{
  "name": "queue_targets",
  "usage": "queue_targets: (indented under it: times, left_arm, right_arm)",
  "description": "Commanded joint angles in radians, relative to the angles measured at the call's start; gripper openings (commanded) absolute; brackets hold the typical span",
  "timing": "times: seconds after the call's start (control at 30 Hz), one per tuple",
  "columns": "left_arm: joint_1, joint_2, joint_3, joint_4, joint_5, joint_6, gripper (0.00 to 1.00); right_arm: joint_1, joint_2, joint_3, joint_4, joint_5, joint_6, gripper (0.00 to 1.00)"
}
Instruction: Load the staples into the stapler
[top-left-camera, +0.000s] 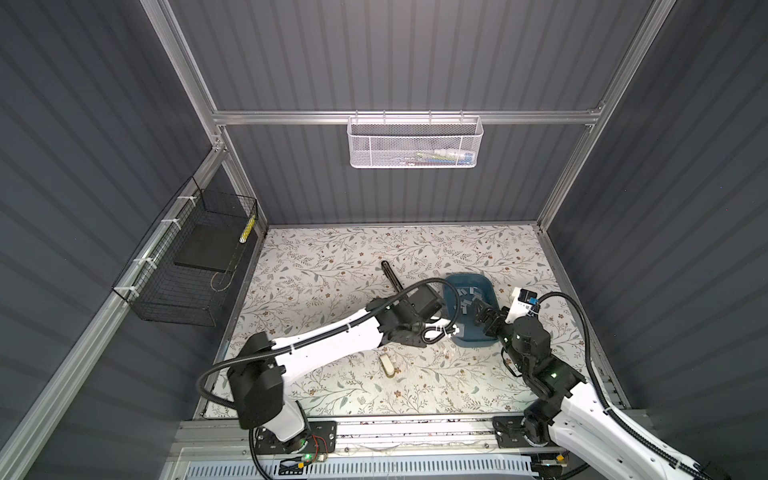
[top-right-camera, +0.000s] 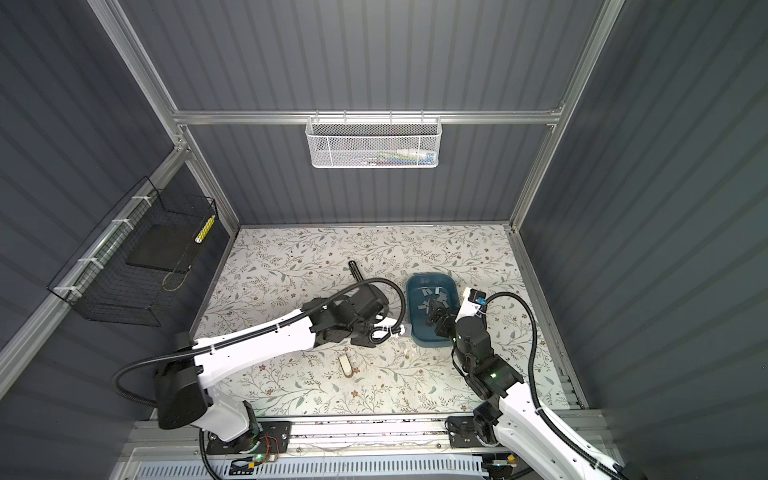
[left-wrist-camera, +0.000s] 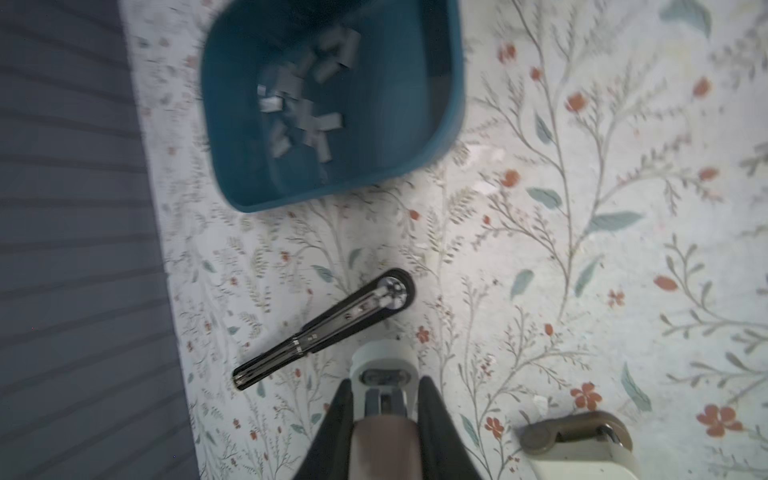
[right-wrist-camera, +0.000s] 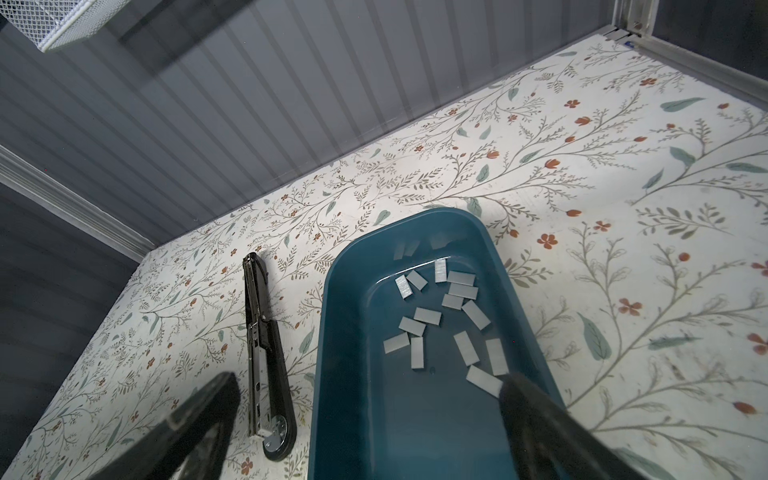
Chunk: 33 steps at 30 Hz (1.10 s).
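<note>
One blue tray (right-wrist-camera: 328, 316): I logged the staples (right-wrist-camera: 427, 316) loose inside, right gripper (right-wrist-camera: 370, 384) spread wide above them. My left gripper (left-wrist-camera: 384, 382) pinched a beige stapler (left-wrist-camera: 384, 357) beside the tray; black stapler (right-wrist-camera: 266, 353) lay open nearby.

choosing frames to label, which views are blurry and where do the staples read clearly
Left wrist view: blue tray and staples smeared by blur, black stapler crisper. Right wrist view: staples sharp, only the near fingers dark and soft. Both top views: staples tiny.
</note>
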Motion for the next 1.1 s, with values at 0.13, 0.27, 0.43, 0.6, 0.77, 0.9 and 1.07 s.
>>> queue_targets:
  times: [0.13,0.27,0.43,0.6,0.77,0.9,1.07]
  left_arm:
    - [0.188,-0.193,-0.325,0.507,0.222,-0.394,0.00]
    - [0.238,-0.184,-0.499,0.701,0.246,-0.388,0.00]
    - [0.262,-0.209,-0.554,0.803,0.345,-0.439,0.00]
    - [0.262,-0.232,-0.627,0.841,0.343,-0.394,0.00]
    - [0.261,-0.209,-0.645,0.865,0.335,-0.346,0.00]
    - [0.262,-0.233,-0.651,0.869,0.378,-0.346,0.00]
    - [0.261,-0.264,-0.683,0.921,0.417,-0.352,0.00]
  right_arm:
    - [-0.003,0.010,-0.007,0.068,-0.168,-0.013,0.95]
    - [-0.001,0.072,0.025,0.092,-0.275,-0.042,0.86]
    - [0.017,0.171,0.064,0.144,-0.337,-0.053,0.78]
    - [0.063,0.322,0.137,0.204,-0.362,-0.046,0.76]
    - [0.122,0.416,0.178,0.270,-0.383,-0.034,0.76]
    - [0.127,0.468,0.181,0.338,-0.429,-0.011,0.74]
    - [0.132,0.551,0.218,0.359,-0.466,-0.003,0.68]
